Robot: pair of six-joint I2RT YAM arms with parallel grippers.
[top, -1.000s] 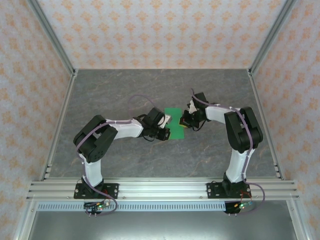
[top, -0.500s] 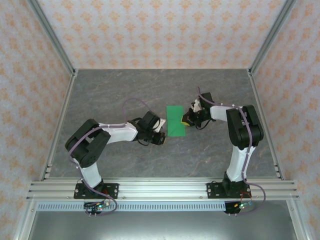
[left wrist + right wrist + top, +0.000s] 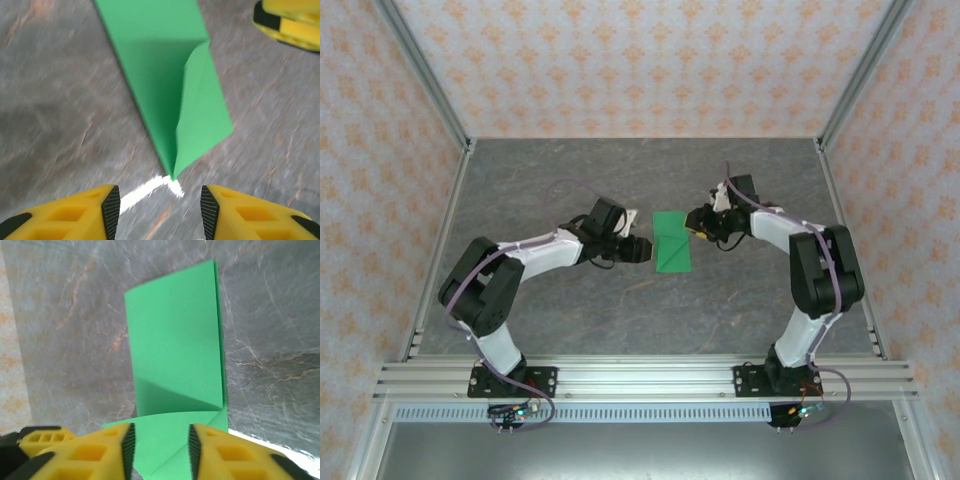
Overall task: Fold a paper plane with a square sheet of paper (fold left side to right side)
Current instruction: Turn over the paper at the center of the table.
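So the green paper (image 3: 670, 243) is lying in the middle of the tabletop (image 3: 570, 180). It's folded into a long strip with one corner turned over on a slant. The left hand (image 3: 160, 209) sits just off the pointy end, jaws about half apart, nothing in them. The right hand (image 3: 160, 446) is over by the other end, jaws also parted. The paper's folded flap stands up under the gap there, not pinched as far as I can tell.

My take: this looks like the in-between bit where the next corner fold gets set up. I'd have one hand press down on the folded part so it can't skate on that smooth surface. Then the other can slide a finger under the loose edge, low and slow. Line up the edges first, crease after. Thin paper buckles if you rush it or grab too deep.
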